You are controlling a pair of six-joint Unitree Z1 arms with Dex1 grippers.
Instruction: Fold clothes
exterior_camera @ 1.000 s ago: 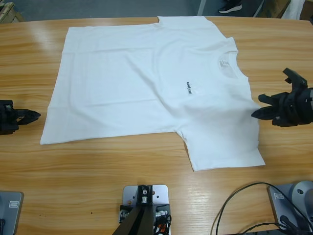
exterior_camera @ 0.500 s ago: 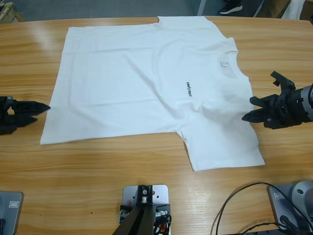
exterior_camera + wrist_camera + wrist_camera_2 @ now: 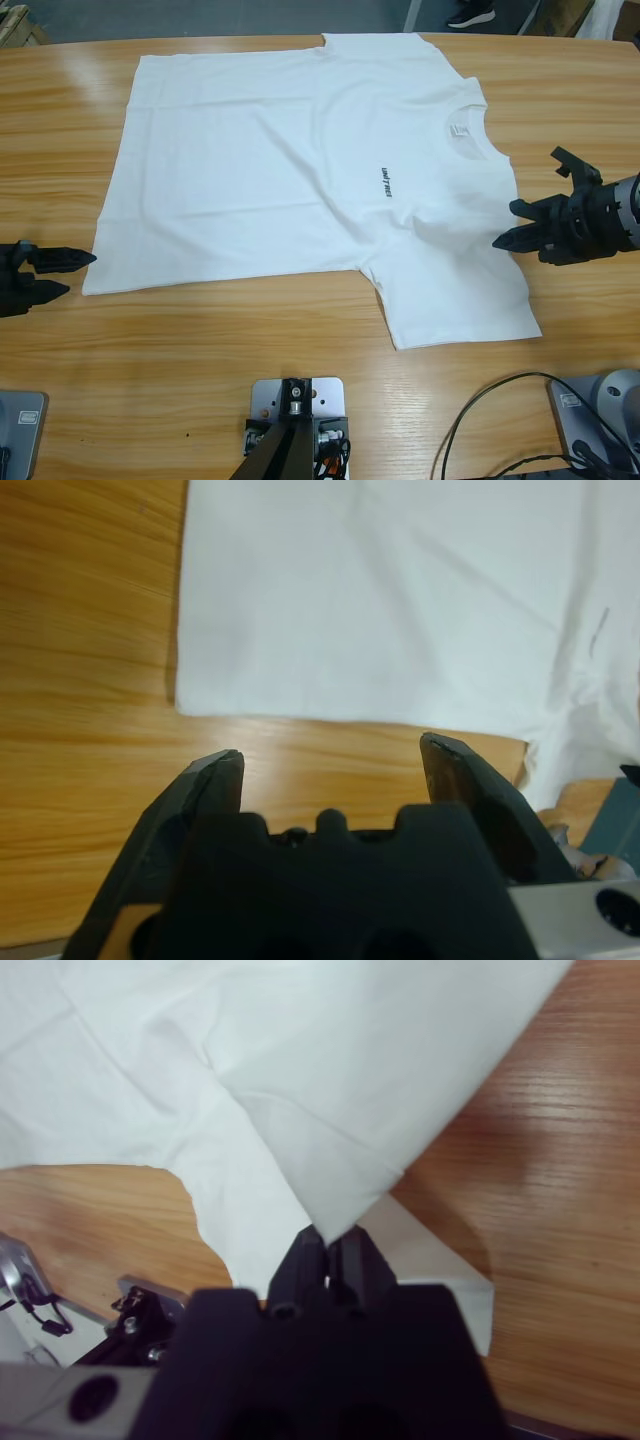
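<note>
T-shirt (image 3: 300, 170) flat on the counter (image 3: 300, 400) — right hand (image 3: 505, 238) clenched on its shoulder edge, left hand (image 3: 62, 273) released just short of the hem corner ahead — close left there before lifting both evenly.

Bright, even overhead light glares on the table (image 3: 200, 340); both wrist views' near foregrounds blur.

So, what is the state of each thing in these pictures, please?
T-shirt: lying flat and unfolded on the table, one shoulder edge lifted by the right gripper.
Left gripper: open, off the cloth, near the hem corner.
Right gripper: shut on the T-shirt's shoulder edge.
Table: wooden, bears the T-shirt.
</note>
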